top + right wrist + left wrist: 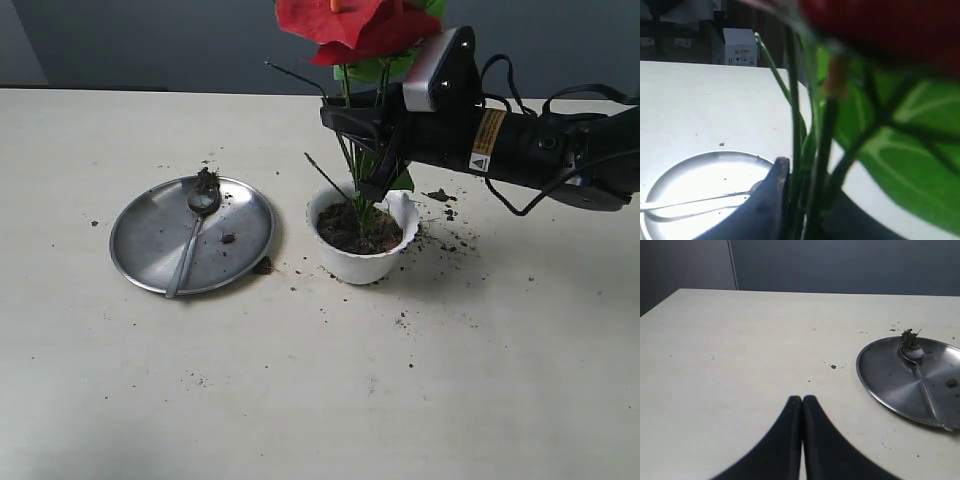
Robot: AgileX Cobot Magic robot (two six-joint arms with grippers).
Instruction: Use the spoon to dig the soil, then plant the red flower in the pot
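Exterior, flower: the red flower (pixel 355 25) stands upright with its stems down in the soil (pixel 343 228) of the pot (pixel 360 268), mid-worktop and nearer the far edge.
Exterior, right tool: the right gripper (pixel 372 150) is clamped on the stems above the pot rim.
Exterior, spoon: the spoon (pixel 190 245) lies on the steel plate (pixel 145 240), beside the pot on its left-edge side, with a clump of soil in its bowl.
Exterior, progress: digging looks finished and the planting nearly so; letting go and seeing that the sprig stands alone seem to be left.
Exterior, mess: crumbs (pixel 440 196) lie scattered on the worktop (pixel 300 400) around the pot.
Exterior, cut off: the blooms run out of the top of the frame.
Left wrist, tool: the left gripper (pixel 802 401) has its fingers pressed together on nothing, above bare worktop and well apart from the plate.
Left wrist, cut off: part of the plate; the pot is out of sight.
Right wrist, grip: one dark finger (pixel 775 185) lies against the green stems; the other shows to the right of them.
Right wrist, hard to read: blooms and leaves are a close blur, and the pot is hidden below; a box (pixel 740 47) stands beyond the far edge.
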